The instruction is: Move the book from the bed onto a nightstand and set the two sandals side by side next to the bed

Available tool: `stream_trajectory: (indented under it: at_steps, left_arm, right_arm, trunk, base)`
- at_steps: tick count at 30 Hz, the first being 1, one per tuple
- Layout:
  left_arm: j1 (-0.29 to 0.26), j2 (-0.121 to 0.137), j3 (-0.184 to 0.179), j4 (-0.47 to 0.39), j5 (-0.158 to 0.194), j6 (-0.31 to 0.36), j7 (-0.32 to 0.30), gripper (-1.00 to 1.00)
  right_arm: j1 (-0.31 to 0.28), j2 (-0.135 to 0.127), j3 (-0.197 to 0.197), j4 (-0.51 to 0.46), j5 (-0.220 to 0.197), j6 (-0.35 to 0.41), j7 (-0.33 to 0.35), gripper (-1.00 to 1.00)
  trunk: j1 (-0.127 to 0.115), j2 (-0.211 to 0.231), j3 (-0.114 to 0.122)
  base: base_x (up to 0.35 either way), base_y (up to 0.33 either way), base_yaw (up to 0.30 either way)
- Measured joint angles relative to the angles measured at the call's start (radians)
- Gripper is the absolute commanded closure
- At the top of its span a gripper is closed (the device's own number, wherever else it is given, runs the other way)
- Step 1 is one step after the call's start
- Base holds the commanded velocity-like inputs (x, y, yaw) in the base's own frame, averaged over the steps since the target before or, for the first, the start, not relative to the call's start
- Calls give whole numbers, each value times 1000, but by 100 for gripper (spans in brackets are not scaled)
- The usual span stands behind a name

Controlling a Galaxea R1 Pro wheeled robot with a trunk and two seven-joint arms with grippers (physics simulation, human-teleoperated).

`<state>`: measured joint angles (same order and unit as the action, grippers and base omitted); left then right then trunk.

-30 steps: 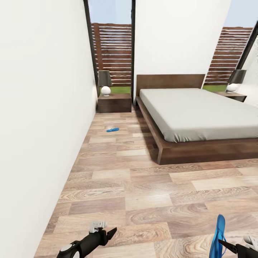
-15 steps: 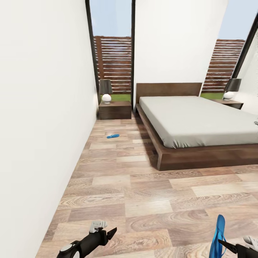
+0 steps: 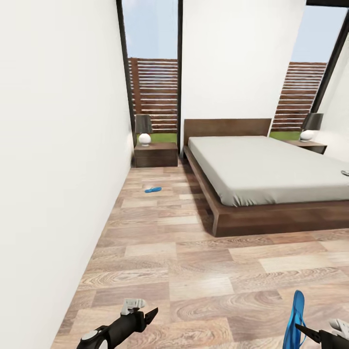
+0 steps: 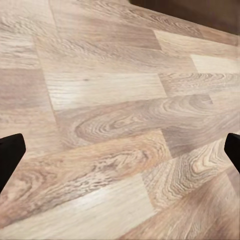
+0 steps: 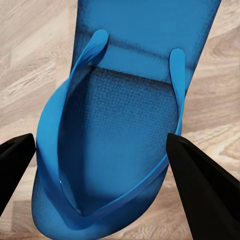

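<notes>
1. Sandals first: one blue sandal (image 5: 120,125) hangs upright in your right gripper (image 3: 310,333), heel end up in the head view, the two dark fingers pinching its edges from either side in the right wrist view; its mate, the second sandal (image 3: 152,189), lies flat on the floor (image 3: 194,261) between the bed (image 3: 271,169) and the white wall (image 3: 58,160), nearer the wall.
2. Your left gripper (image 3: 145,315) carries nothing; its fingers are spread wide over bare planks in the left wrist view.
3. You appear to be mid-carry, facing down the aisle beside the bed; drive forward along that aisle toward the near nightstand (image 3: 156,154), which stands just beside the bed's headboard with a lamp (image 3: 143,130) on top.
4. Stop short of the floor sandal so the base does not nudge it; keep the pinch firm while rolling, since the held sandal is thin and could swing or slip.
5. Lower the held sandal flat, sole down, just beside its mate and pointing the same way, both on the floor beside the bed.
6. A small dark thing (image 3: 344,172) lies on the mattress at the bed's far side; it may be the book, though it is too small to tell; save it for after the pair.
</notes>
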<state>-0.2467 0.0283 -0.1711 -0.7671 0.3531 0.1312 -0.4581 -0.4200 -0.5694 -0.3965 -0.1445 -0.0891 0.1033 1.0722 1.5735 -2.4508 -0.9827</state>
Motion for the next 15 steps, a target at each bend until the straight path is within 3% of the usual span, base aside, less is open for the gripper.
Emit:
stream_trajectory:
  at_steps: [15]
  left_arm:
    - [0, 0, -2, 0, 0, 0, 0, -100]
  right_arm:
    - [0, 0, 0, 0, 0, 0, 0, 100]
  trunk:
    - [-58, 105, 47]
  base:
    - [0, 0, 0]
